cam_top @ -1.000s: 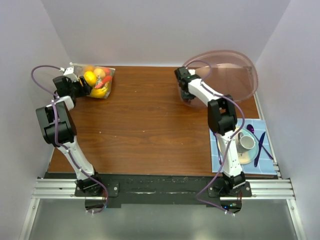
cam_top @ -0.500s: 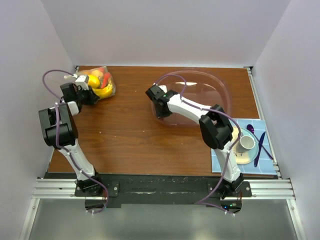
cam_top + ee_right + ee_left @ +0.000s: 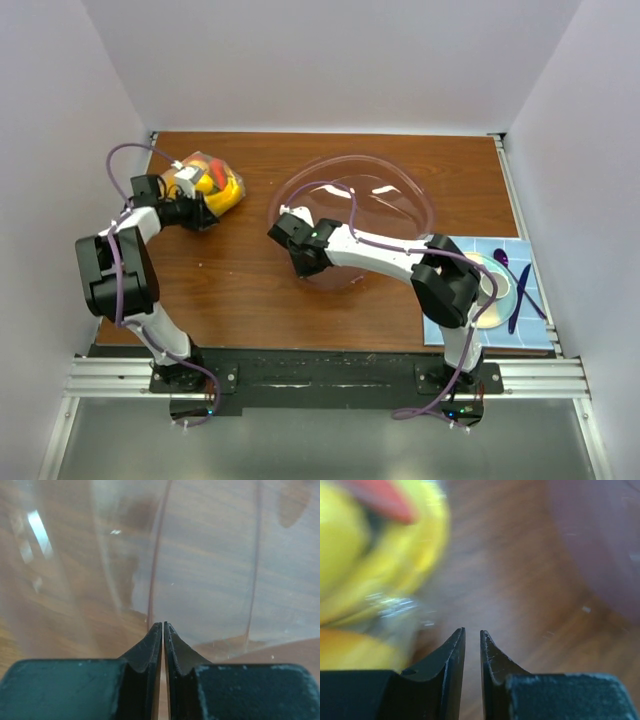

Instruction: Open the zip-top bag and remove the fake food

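Observation:
The zip-top bag (image 3: 203, 172), clear and holding the fake food (image 3: 222, 190) in yellow, orange and red, lies at the back left of the wooden table. My left gripper (image 3: 197, 212) is at the bag's near edge. In the left wrist view its jaws (image 3: 472, 630) stand almost closed, and the blurred yellow food (image 3: 365, 555) fills the upper left. The bag has travelled with this gripper. My right gripper (image 3: 303, 260) is shut on the rim of the large clear pinkish bowl (image 3: 385, 200) at table centre. In the right wrist view (image 3: 163, 624) the bowl wall (image 3: 210, 555) fills the frame.
A blue placemat (image 3: 530, 330) at the right near edge carries a plate (image 3: 497, 300) and purple cutlery (image 3: 517, 290), partly hidden by my right arm. White walls close in the table on the left, back and right.
My right gripper has dragged the bowl from the back right corner to the table centre. My left gripper has moved nearer and rightward, and the bag has come with it and turned.

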Controlling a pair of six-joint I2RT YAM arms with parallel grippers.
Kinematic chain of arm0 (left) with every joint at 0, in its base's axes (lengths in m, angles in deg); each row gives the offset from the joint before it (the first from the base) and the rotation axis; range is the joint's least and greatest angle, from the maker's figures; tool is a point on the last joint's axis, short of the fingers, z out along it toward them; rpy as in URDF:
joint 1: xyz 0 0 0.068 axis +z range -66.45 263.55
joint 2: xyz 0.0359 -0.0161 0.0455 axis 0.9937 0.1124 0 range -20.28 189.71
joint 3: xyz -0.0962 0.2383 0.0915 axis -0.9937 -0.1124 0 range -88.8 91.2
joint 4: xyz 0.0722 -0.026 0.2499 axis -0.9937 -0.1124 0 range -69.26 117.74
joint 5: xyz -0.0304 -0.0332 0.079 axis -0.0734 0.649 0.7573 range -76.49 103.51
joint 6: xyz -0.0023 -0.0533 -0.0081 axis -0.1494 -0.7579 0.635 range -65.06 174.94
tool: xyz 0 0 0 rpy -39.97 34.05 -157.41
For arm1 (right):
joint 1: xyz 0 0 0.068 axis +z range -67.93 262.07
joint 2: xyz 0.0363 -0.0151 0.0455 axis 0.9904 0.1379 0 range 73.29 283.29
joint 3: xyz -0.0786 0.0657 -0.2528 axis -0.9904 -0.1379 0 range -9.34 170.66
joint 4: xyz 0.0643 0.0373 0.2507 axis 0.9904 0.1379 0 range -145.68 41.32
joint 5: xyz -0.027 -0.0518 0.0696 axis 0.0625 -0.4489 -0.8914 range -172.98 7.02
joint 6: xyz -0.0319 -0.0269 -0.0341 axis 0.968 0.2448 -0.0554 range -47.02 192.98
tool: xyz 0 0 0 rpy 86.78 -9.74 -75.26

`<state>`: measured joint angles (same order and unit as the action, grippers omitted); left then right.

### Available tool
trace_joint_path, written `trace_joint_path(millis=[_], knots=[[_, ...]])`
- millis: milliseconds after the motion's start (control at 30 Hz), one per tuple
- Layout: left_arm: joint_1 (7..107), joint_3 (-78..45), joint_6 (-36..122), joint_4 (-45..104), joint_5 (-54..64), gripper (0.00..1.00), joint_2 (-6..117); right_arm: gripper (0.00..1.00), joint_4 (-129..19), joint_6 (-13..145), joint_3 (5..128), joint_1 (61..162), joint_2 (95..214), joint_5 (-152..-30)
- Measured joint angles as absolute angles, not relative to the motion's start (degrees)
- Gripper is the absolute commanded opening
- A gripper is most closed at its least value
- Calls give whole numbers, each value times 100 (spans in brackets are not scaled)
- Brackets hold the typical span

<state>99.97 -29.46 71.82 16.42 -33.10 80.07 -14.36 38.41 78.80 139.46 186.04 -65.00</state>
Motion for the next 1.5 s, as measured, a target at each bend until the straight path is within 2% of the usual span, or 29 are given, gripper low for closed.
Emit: trace_joint_path(millis=[67, 100, 133, 167, 233, 267, 333, 400, 533, 667, 867, 1033, 1200, 1500], knots=[[9788, -2966, 7526, 1065, -3542, 27, 7760, 17, -1348, 3843, 7930, 14000, 18604, -6492], [9665, -2966, 7698, 816, -3664, 32, 7646, 21, -1281, 3848, 7985, 14018, 18604, -6472], [9547, -2966, 7856, 571, -3800, 50, 7544, 24, -1219, 3846, 8059, 14044, 18604, -6437], [9460, -2966, 7969, 353, -3922, 60, 7465, 38, -1176, 3852, 8135, 14055, 18604, -6396], [9407, -2929, 8138, -69, -4115, 80, 7380, 54, -1128, 3857, 8234, 14066, 18584, -6253], [9414, -2863, 8221, -316, -4198, 81, 7375, 62, -1106, 3859, 8240, 14066, 18547, -6179], [9503, -2638, 8356, -788, -4300, 89, 7375, 64, -1012, 3874, 8236, 14066, 18440, -6013], [9665, -2332, 8417, -1149, -4423, 92, 7365, 67, -1010, 3889, 8192, 14064, 18304, -5908], [10474, -1263, 8413, -1525, -4661, 94, 7343, 67, -1010, 3881, 7980, 14062, 17887, -5705], [11090, -573, 8247, -1251, -4549, 94, 7238, 67, -1143, 3843, 7724, 14064, 17550, -5668], [11291, -850, 8059, -607, -4016, 92, 7198, 67, -1401, 3843, 7289, 14138, 17233, -5580], [11390, -1102, 7751, -119, -3516, 91, 7837, 68, -1648, 3905, 6944, 14260, 16986, -5440], [11409, -1360, 6599, 926, -2873, 90, 8414, 68, -2083, 4014, 6535, 14330, 16575, -5368], [11414, -1574, 4835, 2925, -1684, 91, 8486, 68, -2686, 4193, 6085, 14330, 16335, -5427]])
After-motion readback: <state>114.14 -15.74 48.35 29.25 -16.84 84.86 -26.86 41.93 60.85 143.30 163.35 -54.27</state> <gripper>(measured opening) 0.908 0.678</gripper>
